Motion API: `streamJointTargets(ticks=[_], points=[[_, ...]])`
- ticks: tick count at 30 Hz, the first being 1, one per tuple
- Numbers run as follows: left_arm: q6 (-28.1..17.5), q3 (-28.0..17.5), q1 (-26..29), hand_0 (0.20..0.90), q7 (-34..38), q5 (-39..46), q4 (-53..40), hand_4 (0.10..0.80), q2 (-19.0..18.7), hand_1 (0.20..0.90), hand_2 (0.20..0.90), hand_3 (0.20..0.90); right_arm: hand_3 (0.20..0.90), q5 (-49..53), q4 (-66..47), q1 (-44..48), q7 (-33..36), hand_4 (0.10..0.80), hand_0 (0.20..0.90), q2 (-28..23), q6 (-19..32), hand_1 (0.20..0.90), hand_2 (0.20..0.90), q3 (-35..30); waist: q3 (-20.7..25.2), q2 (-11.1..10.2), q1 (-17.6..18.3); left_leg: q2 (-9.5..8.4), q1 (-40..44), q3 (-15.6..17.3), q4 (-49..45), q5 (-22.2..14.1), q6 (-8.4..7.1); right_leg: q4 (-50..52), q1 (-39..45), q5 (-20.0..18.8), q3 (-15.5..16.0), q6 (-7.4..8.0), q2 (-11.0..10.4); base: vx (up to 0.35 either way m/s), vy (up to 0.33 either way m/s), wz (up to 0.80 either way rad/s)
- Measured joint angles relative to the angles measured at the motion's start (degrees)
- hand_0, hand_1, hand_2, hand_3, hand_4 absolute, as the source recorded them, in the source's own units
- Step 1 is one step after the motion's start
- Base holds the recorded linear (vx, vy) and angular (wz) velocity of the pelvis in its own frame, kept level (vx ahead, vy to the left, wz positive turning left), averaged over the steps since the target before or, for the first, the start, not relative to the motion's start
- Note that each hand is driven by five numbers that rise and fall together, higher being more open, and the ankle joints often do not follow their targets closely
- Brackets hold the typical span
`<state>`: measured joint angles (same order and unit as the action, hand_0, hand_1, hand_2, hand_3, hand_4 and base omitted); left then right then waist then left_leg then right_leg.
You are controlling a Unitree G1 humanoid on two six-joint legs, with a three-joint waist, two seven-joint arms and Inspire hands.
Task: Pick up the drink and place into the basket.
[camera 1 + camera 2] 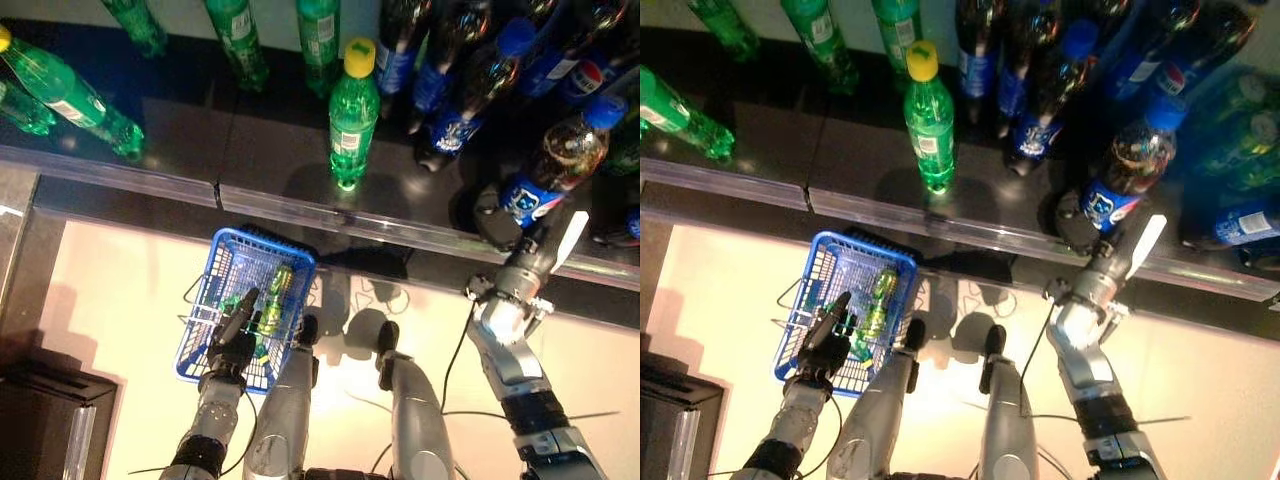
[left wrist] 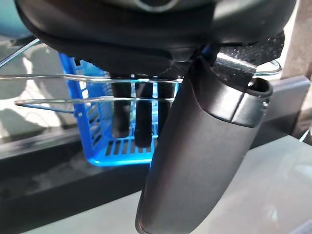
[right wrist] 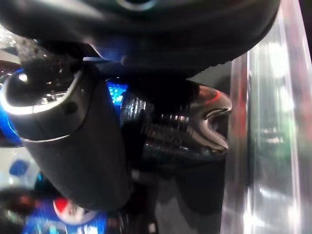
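R hand gripped the cola bottle on shelf; L hand curled on blue basket w/ green bottle inside.

A dark, glossy shelf is seen across the upper part of the head views, edged along its front by a clear plastic strip. Below it a pale, cream-coloured floor is lit brightly, with soft shadows cast on it. A dark box-like unit is seen at the lower left corner.
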<state>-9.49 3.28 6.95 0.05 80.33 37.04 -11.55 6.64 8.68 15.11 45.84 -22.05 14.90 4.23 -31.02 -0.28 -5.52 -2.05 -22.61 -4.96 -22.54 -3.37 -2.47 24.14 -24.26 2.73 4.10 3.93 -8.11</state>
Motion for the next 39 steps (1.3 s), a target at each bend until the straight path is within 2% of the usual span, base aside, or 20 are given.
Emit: streamJointTargets(ticks=[8, 14, 21, 25, 32, 39], points=[[2.6, -2.6, -3.8, 0.3, 0.1, -0.7, -0.1, 0.1, -0.2, 0.3, 0.3, 0.2, 0.2, 0.7, -5.8, -5.6, -1.0, 0.1, 0.3, -0.7, 4.8, 0.3, 0.3, -5.9, 0.1, 0.0, 1.4, 1.36, 10.4, 1.2, 7.2, 0.6, 0.41, -6.8, 9.7, -0.8, -0.3, 0.72, 0.8, 0.096, -0.05, -0.07], [5.4, -4.3, -5.4, 0.3, 1.2, -3.5, -0.9, 0.1, -0.1, 0.3, 0.3, 0.2, 0.2, 4.4, -9.9, -9.1, -5.4, 0.1, 0.3, -0.7, 5.3, 0.3, 0.3, -6.3, 0.7, -0.1, 2.4, 2.09, 19.1, 1.5, 15.2, 2.5, 0.41, -15.5, 18.4, -3.1, 0.1, 0.79, 1.4, 0.037, -0.057, -0.03], [7.9, -4.7, -5.3, 0.3, 3.6, -5.9, -4.4, 0.1, 0.1, 0.3, 0.3, 0.2, 0.2, 12.6, -10.2, -9.8, -16.7, 0.1, 0.3, 0.3, 5.3, 0.3, 0.3, -6.3, 2.0, -0.4, 2.5, 2.58, 27.0, 2.5, 23.0, 3.9, 0.76, -24.7, 26.7, -5.6, 0.2, 1.28, 1.7, -0.037, -0.028, -0.04], [8.1, -4.6, -4.6, 0.3, 4.0, -7.0, -5.3, 0.1, 0.5, 0.3, 0.3, 0.2, 0.2, 17.3, -10.2, -11.0, -22.0, 0.1, 0.3, 2.6, 5.0, 0.3, 0.3, -6.3, 3.4, -0.9, 2.9, 2.84, 29.8, 2.8, 26.1, 4.6, 0.72, -28.8, 29.9, -6.8, 0.3, 1.36, 2.0, -0.092, 0.004, -0.03], [7.9, -5.1, -4.2, 0.3, 4.1, -8.2, -6.1, 0.1, 0.5, 0.3, 0.3, 0.2, 0.2, 18.8, -9.4, -13.9, -29.3, 0.1, 0.3, 6.6, 1.3, 0.3, 0.3, -5.9, 4.9, -2.5, 5.8, 3.04, 31.7, 3.7, 27.2, 4.7, 0.71, -28.9, 31.0, -6.8, -0.2, 1.37, 2.1, -0.07, 0.027, -0.04], [7.9, -6.2, -4.8, 0.3, 4.3, -8.1, -6.1, 0.1, 2.1, 0.3, 0.3, 0.2, 0.2, 20.0, -7.1, -18.0, -33.9, 0.1, 0.3, 6.9, -3.9, 0.3, 0.3, -3.3, 5.7, -3.1, 6.4, 3.39, 32.3, 4.8, 27.2, 4.8, 0.59, -28.9, 31.1, -7.2, -1.3, 1.11, 2.6, -0.042, 0.012, -0.08]])
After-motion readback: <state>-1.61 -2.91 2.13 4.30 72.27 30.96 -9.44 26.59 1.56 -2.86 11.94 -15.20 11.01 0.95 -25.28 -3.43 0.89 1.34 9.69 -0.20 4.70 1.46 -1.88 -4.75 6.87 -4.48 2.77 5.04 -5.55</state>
